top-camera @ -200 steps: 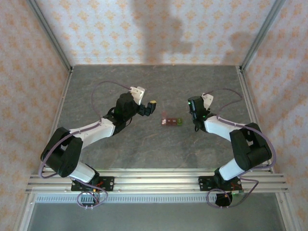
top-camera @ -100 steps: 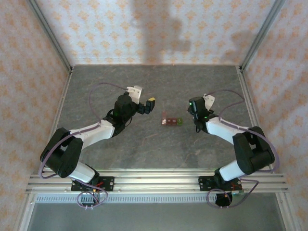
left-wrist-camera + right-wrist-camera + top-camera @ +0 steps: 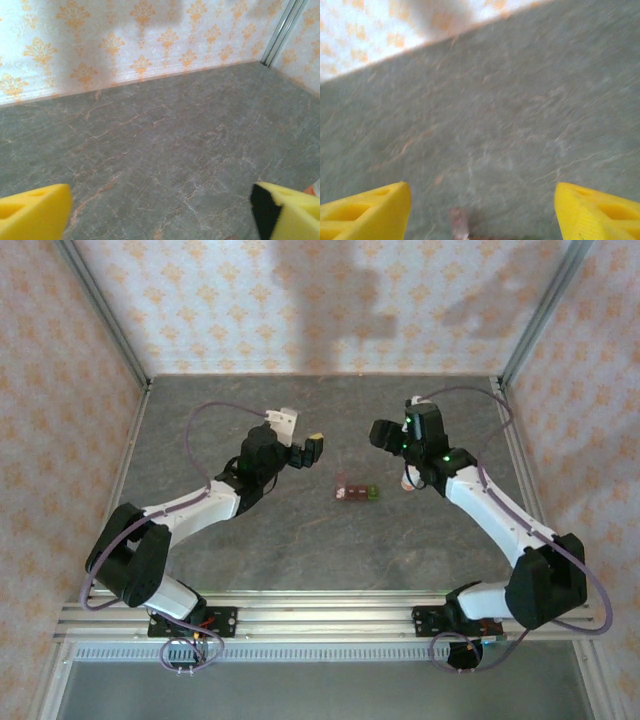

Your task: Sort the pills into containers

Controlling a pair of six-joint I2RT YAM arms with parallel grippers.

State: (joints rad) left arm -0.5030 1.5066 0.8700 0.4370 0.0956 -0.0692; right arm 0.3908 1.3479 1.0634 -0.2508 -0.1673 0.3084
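The containers [image 3: 356, 494], a short strip of three reddish compartments and one green one, lie in the middle of the grey table. My left gripper [image 3: 312, 447] hovers just left of and behind them; in the left wrist view it [image 3: 160, 212] is open over bare table. Behind the strip on its right side, my right gripper [image 3: 381, 434] is raised. Its wrist view is blurred, the gripper [image 3: 482, 210] open with nothing between its yellow fingers [image 3: 370, 210], and a reddish bit of the containers [image 3: 460, 225] at the bottom edge. The white pills show in the open compartment at the strip's left end.
A small white bottle with an orange base [image 3: 408, 481] stands right of the containers, beside the right forearm. A sliver of it [image 3: 315, 188] shows at the right edge of the left wrist view. Patterned walls and metal frame posts close in the table [image 3: 300, 550].
My right gripper has opened and swung up and back to the left, leaving the white bottle standing where it had been. My left gripper has drifted slightly towards the back.
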